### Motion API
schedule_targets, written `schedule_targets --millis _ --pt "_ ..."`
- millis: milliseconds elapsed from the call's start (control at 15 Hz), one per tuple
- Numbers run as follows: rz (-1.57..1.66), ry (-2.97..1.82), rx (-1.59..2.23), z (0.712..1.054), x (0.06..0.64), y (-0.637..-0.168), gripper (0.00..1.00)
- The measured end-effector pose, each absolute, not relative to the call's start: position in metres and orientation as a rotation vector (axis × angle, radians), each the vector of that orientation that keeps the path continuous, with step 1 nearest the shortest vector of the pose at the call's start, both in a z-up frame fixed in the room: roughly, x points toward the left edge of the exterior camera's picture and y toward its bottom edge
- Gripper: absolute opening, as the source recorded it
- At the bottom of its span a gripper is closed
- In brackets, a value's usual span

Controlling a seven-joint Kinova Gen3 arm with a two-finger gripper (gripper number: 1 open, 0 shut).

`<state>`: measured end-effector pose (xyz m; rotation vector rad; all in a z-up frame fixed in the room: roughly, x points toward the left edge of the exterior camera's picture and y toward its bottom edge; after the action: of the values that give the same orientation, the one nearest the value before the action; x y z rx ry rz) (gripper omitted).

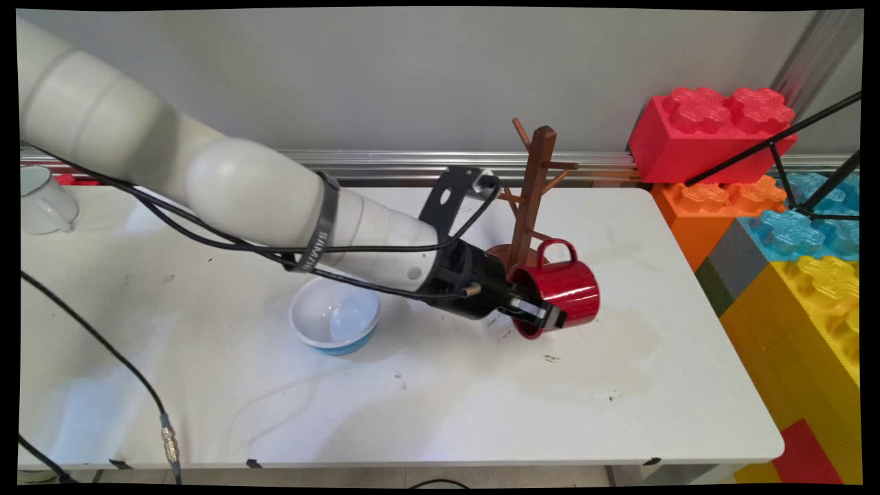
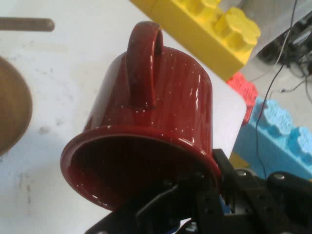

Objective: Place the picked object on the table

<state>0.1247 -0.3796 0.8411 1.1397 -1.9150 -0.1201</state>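
Note:
A red speckled mug point(image 1: 565, 292) lies tipped on its side in the air, its handle up and its mouth toward the arm. My gripper point(image 1: 540, 315) is shut on the mug's rim, one finger inside and one outside. The hand view is filled by the mug point(image 2: 151, 131), and the gripper point(image 2: 195, 195) clamps its lower rim. Just behind the mug stands a brown wooden mug tree point(image 1: 533, 192) with bare pegs; its round base point(image 2: 12, 114) shows at the hand view's left edge. The mug's handle sits close to the tree's lower peg.
A white bowl with a blue outside point(image 1: 335, 320) rests on the table point(image 1: 206, 385) under my forearm. A pale mug point(image 1: 42, 201) stands at the far left. Big red, orange, blue and yellow toy bricks point(image 1: 777, 227) are stacked off the table's right edge.

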Motion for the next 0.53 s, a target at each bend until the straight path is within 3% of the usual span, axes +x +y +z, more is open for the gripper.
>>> schedule_targets --millis 533 --pt "-0.083 -2.086 1.181 0.889 0.148 -0.373 0.00"
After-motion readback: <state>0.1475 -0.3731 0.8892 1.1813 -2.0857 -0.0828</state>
